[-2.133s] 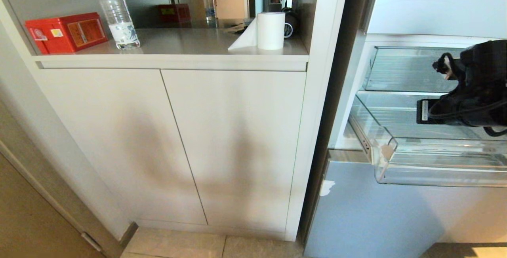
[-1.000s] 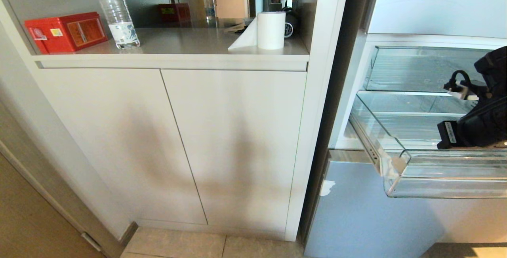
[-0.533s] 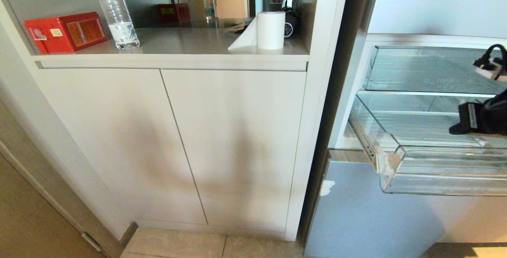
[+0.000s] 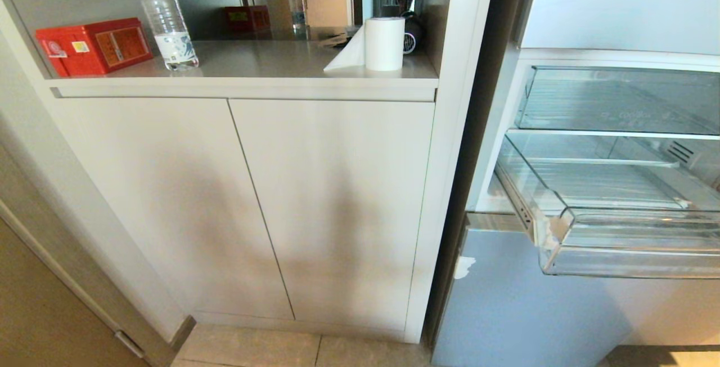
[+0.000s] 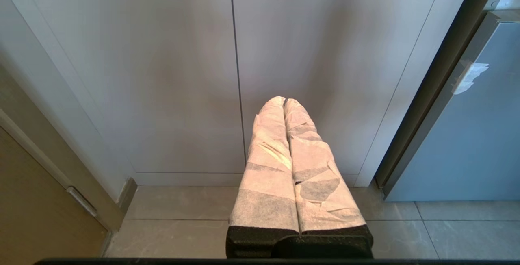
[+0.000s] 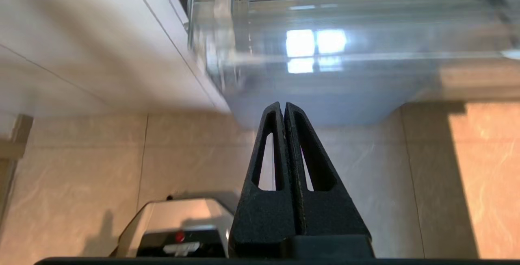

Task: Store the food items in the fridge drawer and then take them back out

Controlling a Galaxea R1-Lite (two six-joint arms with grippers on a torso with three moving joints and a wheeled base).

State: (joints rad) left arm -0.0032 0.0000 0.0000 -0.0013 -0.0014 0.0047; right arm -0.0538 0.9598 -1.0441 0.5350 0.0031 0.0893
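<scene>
Currently, I have the fridge drawer pulled forward out of the open fridge, its thick transparent front lip projecting over the blue lower panel. I read this as the loading position: with the front extended, the ribbed floor is exposed from above, so an item can be lowered in rather than pushed past the lip. A second clear drawer sits pushed back above it and does not block that access.

No food items appear in any view. The drawer floor shows nothing red, and neither gripper carries anything. I judge that the produce lies outside the camera coverage.

The right gripper has both fingers pressed flat together, empty. In the right wrist view it hangs below the drawer's front lip and over the tiled floor, near but apart from the plastic. It does not appear in the head view.

The left gripper is parked low in front of the cabinet doors, its tape-wrapped fingers likewise closed with nothing between them.

On the counter stand a red box, a water bottle and a paper towel roll, all well clear of the fridge.

My judgement: the next step requires locating and collecting the produce, and the jaws must part first.
</scene>
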